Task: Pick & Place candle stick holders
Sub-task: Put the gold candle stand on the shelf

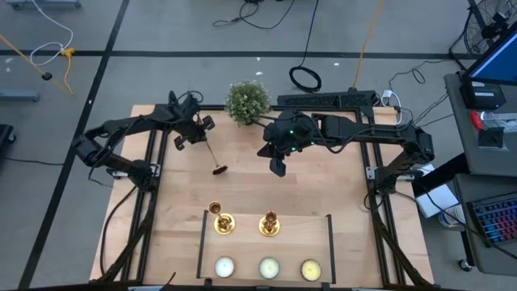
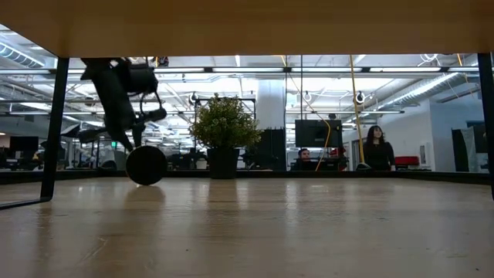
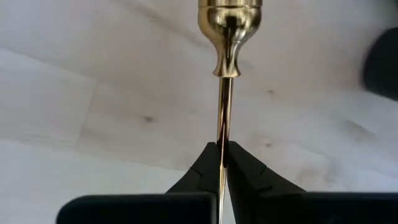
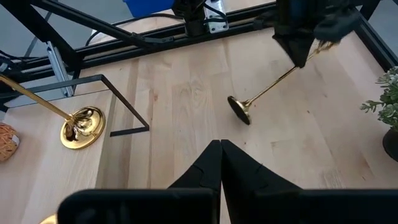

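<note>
My left gripper is shut on a gold candle stick holder at the table's far left. It slants down from the fingers to its round base. Two more candle stick holders stand upright on their bases inside a black frame near the front. My right gripper hangs shut and empty above the table's middle, to the right of the held one. My left gripper pinches the thin stem between its two fingertips, near the end away from the base. The fingers come from above, slanting down. The holder hangs tilted, base lowest, at table height; whether its rim touches the wood I cannot tell.
A bushy potted plant stands at the far edge between the arms. Three round tealights lie in a row at the front of the frame. Bare wood lies between the held holder and the frame.
</note>
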`<action>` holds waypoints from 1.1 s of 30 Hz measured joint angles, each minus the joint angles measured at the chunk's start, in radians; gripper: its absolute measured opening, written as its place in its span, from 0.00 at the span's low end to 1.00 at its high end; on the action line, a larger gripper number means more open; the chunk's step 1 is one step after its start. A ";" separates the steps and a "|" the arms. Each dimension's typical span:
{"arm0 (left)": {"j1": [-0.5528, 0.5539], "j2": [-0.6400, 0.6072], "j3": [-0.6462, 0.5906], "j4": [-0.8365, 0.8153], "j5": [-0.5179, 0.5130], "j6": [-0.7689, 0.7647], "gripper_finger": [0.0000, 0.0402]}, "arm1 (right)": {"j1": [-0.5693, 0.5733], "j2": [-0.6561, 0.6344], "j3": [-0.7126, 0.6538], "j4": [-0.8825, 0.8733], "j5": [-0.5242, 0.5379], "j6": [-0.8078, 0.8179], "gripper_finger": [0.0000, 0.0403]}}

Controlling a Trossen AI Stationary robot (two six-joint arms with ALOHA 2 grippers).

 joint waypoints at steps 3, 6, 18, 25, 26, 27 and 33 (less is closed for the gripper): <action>0.001 -0.073 0.000 -0.022 -0.028 0.047 0.02 | 0.000 0.000 0.000 0.000 -0.001 0.000 0.00; 0.002 -0.167 0.000 -0.031 -0.057 0.115 0.02 | 0.000 0.000 0.000 0.000 -0.003 0.000 0.00; 0.002 -0.521 0.000 -0.026 -0.102 0.317 0.02 | -0.001 0.000 0.000 0.029 -0.026 0.000 0.00; -0.012 -0.552 0.000 -0.013 -0.074 0.444 0.02 | -0.001 0.000 0.000 0.070 -0.028 0.000 0.00; -0.023 -0.552 0.000 -0.006 -0.059 0.472 0.02 | -0.002 0.000 0.000 0.071 -0.028 0.000 0.00; -0.035 -0.552 0.000 0.006 -0.043 0.497 0.02 | -0.003 0.000 0.000 0.073 -0.028 0.002 0.00; -0.098 -0.562 0.000 0.146 0.064 0.567 0.02 | -0.031 0.000 0.000 0.090 -0.174 0.052 0.00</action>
